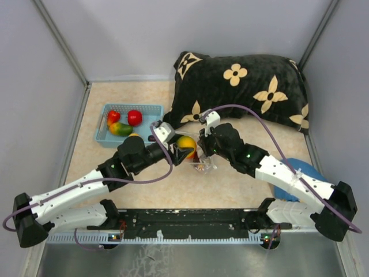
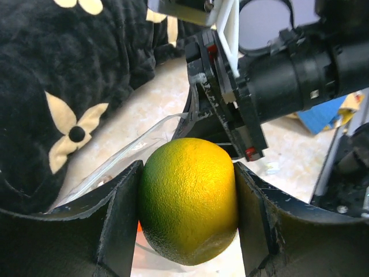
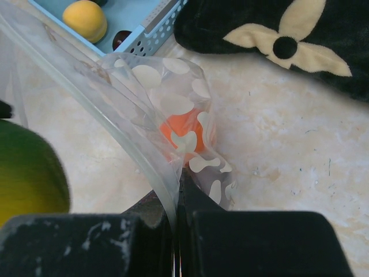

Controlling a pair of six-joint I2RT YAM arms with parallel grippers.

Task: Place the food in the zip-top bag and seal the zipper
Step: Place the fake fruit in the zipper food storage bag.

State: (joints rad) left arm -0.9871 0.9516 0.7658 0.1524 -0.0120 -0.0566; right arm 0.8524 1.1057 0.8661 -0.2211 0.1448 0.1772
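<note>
My left gripper [image 1: 184, 148] is shut on a round yellow-green toy fruit [image 2: 187, 199], held just above the mouth of the zip-top bag [image 1: 203, 164]. The fruit also shows in the top view [image 1: 186, 143]. My right gripper [image 3: 179, 193] is shut on the bag's mouth edge and holds it up off the table. The clear bag with white dots [image 3: 173, 98] hangs open, its zipper strip [image 3: 86, 98] running up to the left. An orange toy food [image 3: 185, 131] lies inside the bag. More food sits in the blue basket: two red pieces [image 1: 135, 117], a green-orange one [image 1: 120, 129], a yellow one [image 3: 85, 19].
The light blue basket [image 1: 147, 108] stands left of the bag. A black pillow with cream flowers [image 1: 242, 86] lies at the back right, close behind both grippers. A blue object [image 1: 302, 170] lies under the right arm. Grey walls close off the sides.
</note>
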